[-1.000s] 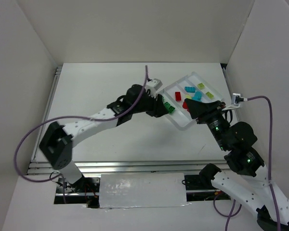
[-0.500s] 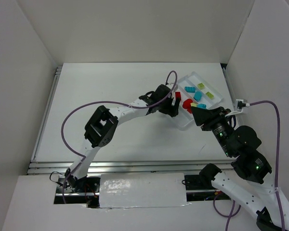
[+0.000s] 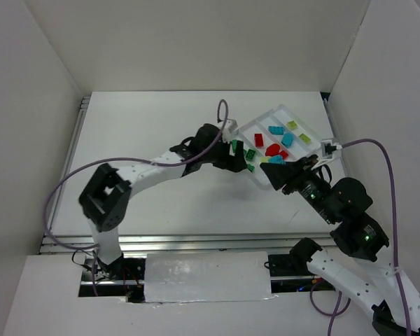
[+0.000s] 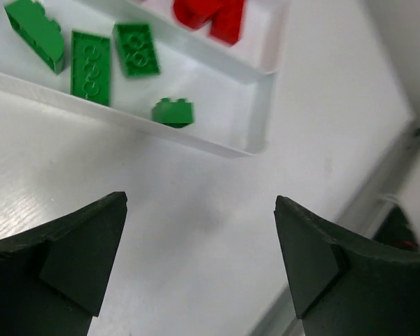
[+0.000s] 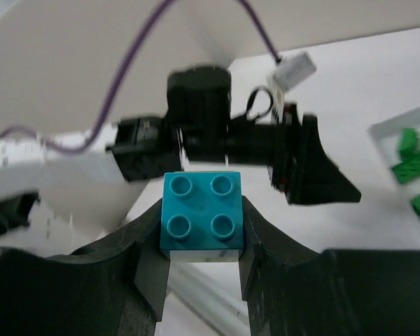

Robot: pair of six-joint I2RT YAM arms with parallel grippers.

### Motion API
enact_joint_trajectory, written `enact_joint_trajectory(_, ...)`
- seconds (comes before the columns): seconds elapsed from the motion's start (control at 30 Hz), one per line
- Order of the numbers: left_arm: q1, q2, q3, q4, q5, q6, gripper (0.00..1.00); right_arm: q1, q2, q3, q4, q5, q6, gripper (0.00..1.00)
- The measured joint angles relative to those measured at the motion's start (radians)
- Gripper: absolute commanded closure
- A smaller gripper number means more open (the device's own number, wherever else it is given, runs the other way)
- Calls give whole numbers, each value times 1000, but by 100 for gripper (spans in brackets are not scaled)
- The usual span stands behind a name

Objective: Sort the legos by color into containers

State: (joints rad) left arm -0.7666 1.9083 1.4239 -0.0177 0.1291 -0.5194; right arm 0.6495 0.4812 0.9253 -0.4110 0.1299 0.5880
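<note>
The white tray (image 3: 320, 143) sits at the back right with its containers side by side. Green legos (image 4: 91, 66) lie in the nearest compartment, with red legos (image 3: 271, 149) beside them. Cyan legos (image 3: 275, 129) and lime legos (image 3: 292, 126) lie farther right. My left gripper (image 4: 199, 203) hangs open over the table just short of the tray wall (image 4: 259, 105), with nothing between its fingers. In the top view this left gripper (image 3: 241, 158) is at the tray's left edge. My right gripper (image 5: 201, 269) is shut on a cyan four-stud lego (image 5: 201, 217), held at the tray's near corner (image 3: 275, 160).
White walls enclose the table on three sides. A metal rail (image 3: 196, 241) runs along the near edge. The left arm's purple cable (image 3: 217, 133) loops above its wrist. The tray lies askew close to the right wall.
My left gripper has gone from shut to wide open, and the green lego it carried lies in the tray. My right gripper has shifted slightly nearer the table's near edge with the cyan lego.
</note>
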Motion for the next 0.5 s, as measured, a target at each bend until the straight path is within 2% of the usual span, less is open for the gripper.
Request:
enact_joint_trajectory(0.1,40,-234,-156,46,97,-2,1,-8,36,7,42,-239,-73,100)
enact_joint_trajectory(0.23,58,-595,-322,95,228,51,1,-14,131,11,91,-667,-175,100)
enact_joint_trajectory(0.37,27,-924,-437,93,354,98,0,-19,207,-4,124,-900,-229,100)
enact_joint_trajectory(0.5,14,-1143,-518,83,455,98,0,-22,278,-11,148,-1101,-270,100)
